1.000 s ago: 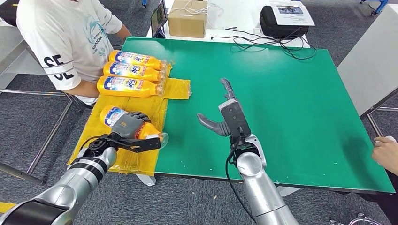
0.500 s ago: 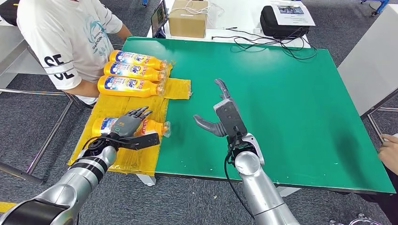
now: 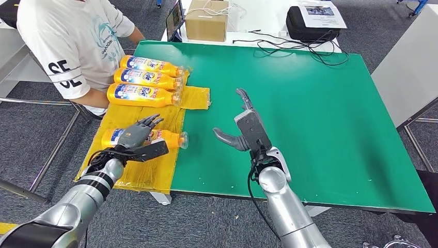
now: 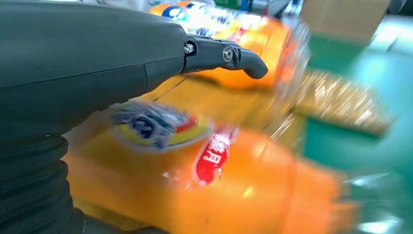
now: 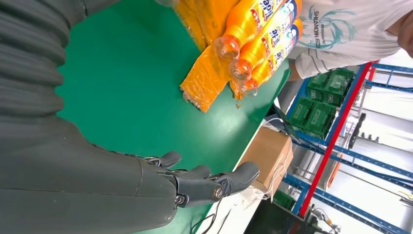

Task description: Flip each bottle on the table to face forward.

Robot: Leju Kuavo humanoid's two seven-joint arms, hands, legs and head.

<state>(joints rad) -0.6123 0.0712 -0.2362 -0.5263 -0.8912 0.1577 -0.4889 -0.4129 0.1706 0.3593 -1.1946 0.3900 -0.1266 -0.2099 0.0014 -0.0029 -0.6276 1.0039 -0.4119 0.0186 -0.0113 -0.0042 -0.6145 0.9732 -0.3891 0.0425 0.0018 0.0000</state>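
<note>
1. Bottle nearest the robot lies on its side on the yellow sheet, cap toward the green surface, label up in the left wrist view
2. Left hand sits over the bottle's label end, fingers extended across the top and thumb low beside it; the hand is open and moving away, not clamping
3. Right hand hangs above the surface, well apart from the bottles, fingers spread, holding nothing
4. Three bottles lie side by side at the sheet's far end, touching, caps toward the green, labels up; person in a white shirt sits just beyond them
5. Judgement: near bottle looks label-up already, so the task seems close to done if this face counts as forward
6. Step in hand, judged: the bottle is let go; move the open hand away. Lift the fingers straight off, no sideways drag; a round bottle on slick film will likely roll
7. If the label is still off-centre, nudge with the fingers on top, thumb as a stop
8. Risk: the cap end lies near the sheet's edge; a push along the bottle could slide it onto the green
</note>
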